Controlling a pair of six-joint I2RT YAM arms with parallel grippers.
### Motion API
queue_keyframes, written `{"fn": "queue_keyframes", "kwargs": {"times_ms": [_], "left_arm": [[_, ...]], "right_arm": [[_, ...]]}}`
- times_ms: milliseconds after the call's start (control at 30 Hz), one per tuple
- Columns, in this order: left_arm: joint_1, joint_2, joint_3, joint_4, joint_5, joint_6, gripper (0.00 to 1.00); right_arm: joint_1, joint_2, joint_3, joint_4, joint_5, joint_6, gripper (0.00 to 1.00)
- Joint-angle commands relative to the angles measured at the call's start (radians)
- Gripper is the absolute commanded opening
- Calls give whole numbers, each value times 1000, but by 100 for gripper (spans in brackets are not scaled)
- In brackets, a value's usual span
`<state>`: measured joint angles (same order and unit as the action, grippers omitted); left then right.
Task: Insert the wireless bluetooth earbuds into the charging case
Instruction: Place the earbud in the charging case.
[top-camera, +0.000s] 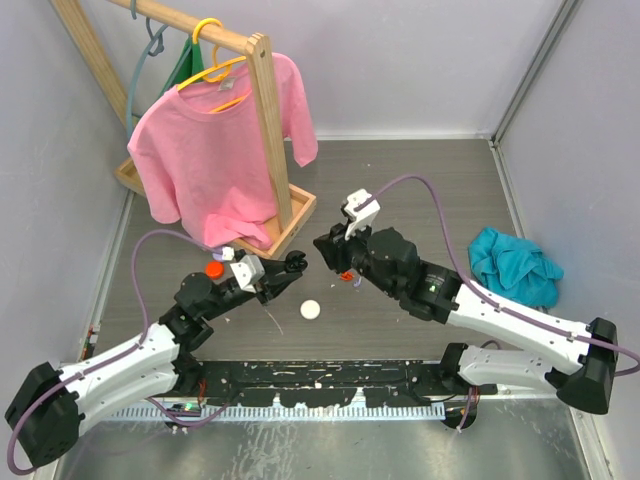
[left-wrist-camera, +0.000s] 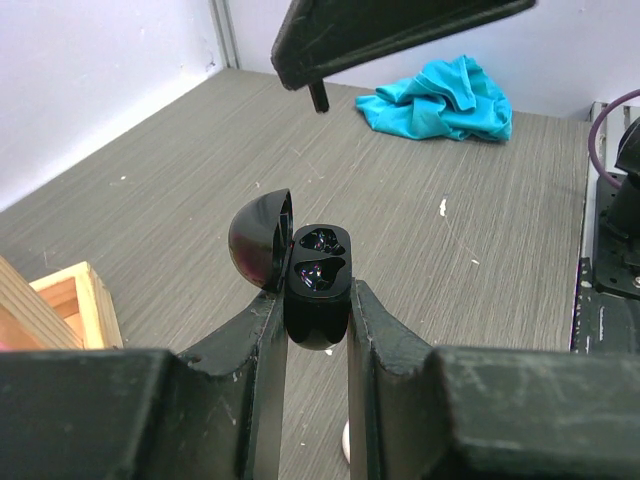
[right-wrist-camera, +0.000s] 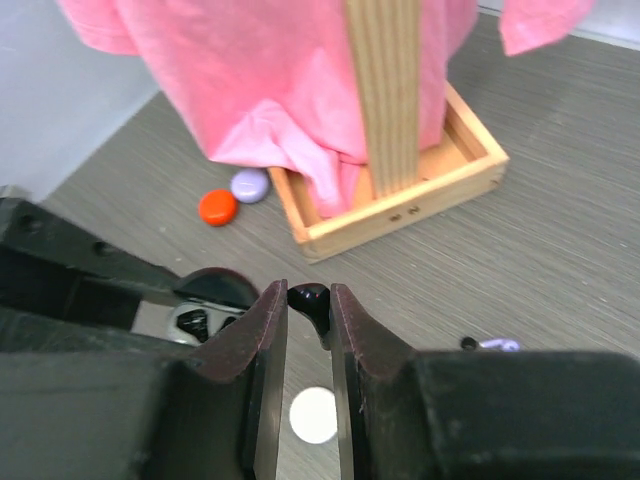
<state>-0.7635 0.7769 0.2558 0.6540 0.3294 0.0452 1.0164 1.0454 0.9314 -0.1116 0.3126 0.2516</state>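
The open black charging case (left-wrist-camera: 318, 300) was gripped between the left jaws; a black earbud (right-wrist-camera: 308, 298) was pinched between the narrowed right jaws — the case close to their left. If misaligned with its socket, the earbud could be jammed on the rim or dropped.

Pink shirt (top-camera: 205, 150), wooden rack (top-camera: 272, 130), teal cloth (top-camera: 512, 265)
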Motion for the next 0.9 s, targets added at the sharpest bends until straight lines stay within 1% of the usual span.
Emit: {"fn": "queue_keyframes", "kwargs": {"times_ms": [0, 133, 333, 600, 867], "left_arm": [[-3, -25, 14, 98, 12, -3, 0], [-2, -30, 14, 117, 14, -16, 0], [-3, -35, 17, 133, 20, -30, 0], [-3, -44, 20, 140, 36, -39, 0], [-3, -57, 20, 143, 21, -46, 0]], "right_arm": [[66, -35, -34, 202, 32, 14, 23], [130, -43, -68, 295, 53, -6, 23], [177, -34, -107, 410, 50, -22, 23], [200, 18, -118, 454, 59, -26, 23], [203, 39, -116, 448, 63, -22, 23]]}}
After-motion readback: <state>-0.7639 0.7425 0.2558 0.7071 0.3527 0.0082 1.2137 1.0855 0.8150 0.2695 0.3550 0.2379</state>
